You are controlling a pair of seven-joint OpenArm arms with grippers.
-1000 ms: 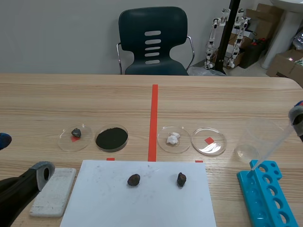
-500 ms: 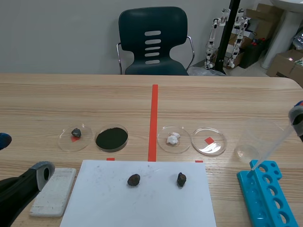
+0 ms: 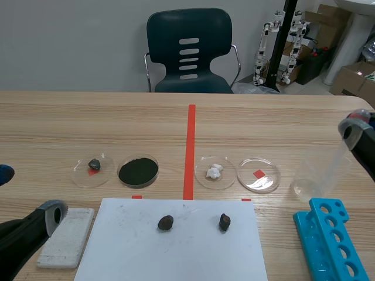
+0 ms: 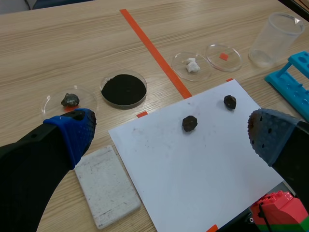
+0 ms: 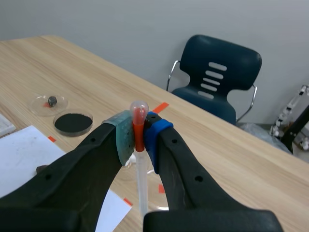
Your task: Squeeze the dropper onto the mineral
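Observation:
Two dark mineral lumps (image 3: 166,222) (image 3: 224,222) lie on a white sheet (image 3: 170,252) at the table's front. In the right wrist view my right gripper (image 5: 139,133) is shut on a clear dropper (image 5: 141,186), pinching it just under its red-tinted bulb, tube hanging down. In the scene view that right gripper (image 3: 354,132) hangs raised at the right edge, above a clear beaker (image 3: 319,170). My left gripper (image 4: 169,135) stands open well above the table at the front left, with the nearer mineral (image 4: 189,123) ahead of it and nothing between its fingers.
A blue tube rack (image 3: 331,240) lies at the front right. Beyond the sheet stand several petri dishes: one with a dark stone (image 3: 94,165), black powder (image 3: 138,170), white chunks (image 3: 214,171), one over a red mark (image 3: 258,174). A white plate (image 3: 66,237) lies left of the sheet.
My right gripper has shifted slightly left with the dropper, whose tip has come up off the blue rack. The left arm has kept still.

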